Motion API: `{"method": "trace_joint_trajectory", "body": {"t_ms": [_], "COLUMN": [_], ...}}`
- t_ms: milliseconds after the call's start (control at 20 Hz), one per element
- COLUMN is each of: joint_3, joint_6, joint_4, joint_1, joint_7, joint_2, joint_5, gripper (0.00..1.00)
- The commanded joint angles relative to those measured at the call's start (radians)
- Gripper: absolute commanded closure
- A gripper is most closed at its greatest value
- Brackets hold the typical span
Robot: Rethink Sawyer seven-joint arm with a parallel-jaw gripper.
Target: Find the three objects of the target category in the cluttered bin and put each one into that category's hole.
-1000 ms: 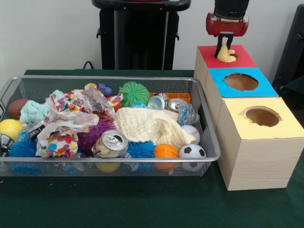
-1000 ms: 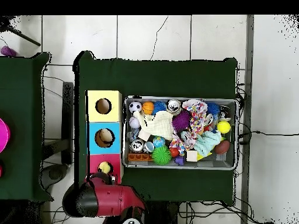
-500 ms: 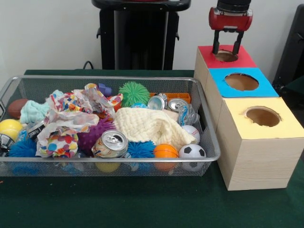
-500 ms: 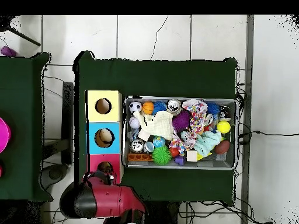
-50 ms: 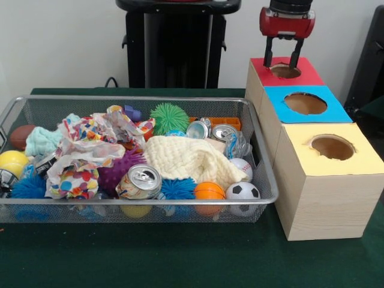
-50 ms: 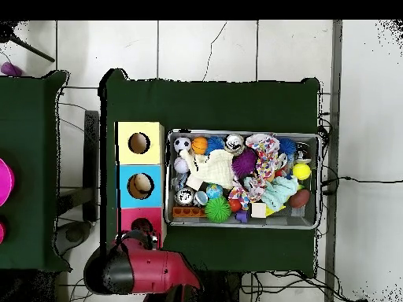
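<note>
Since dropping the yellow piece, my gripper (image 5: 282, 61) rose over the red box's hole (image 5: 284, 71), fingers spread and empty, freeing itself for the bin (image 5: 264, 180).

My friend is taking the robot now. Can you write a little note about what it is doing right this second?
Gripper: open and empty, hanging just above the hole in the red box.
Boxes: the red one, blue box and yellow box stand in a row beside the wire bin. From above, something pale lies inside the blue box's hole.
Bin: full of clutter, including a cream cloth, drink cans such as one near the front, a soccer ball and a green spiky ball.
Done: nothing is in the gripper now.
Left: pick the next target from the bin; I cannot tell how many remain.
</note>
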Motion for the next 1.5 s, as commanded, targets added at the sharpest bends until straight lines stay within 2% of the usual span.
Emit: {"method": "trace_joint_trajectory", "body": {"t_ms": [50,500,1000,1250,1350,1400,1500], "joint_3": [0.015,-0.036,-0.039,-0.023,-0.005,0.005,0.008], "joint_6": [0.089,0.232,0.318,0.316,0.281,0.263,0.252], "joint_4": [-0.041,-0.057,-0.062,-0.059,-0.038,-0.027,-0.023], "joint_1": [-0.02,0.004,-0.018,-0.038,-0.056,-0.065,-0.067], "joint_7": [0.163,0.142,0.106,0.083,0.082,0.082,0.086], "joint_2": [0.027,-0.074,-0.139,-0.144,-0.151,-0.154,-0.156], "joint_5": [0.017,-0.005,-0.035,-0.043,-0.029,-0.023,-0.023], "gripper": [0.0,0.0,0.0,0.0,0.0,1.0,1.0]}}
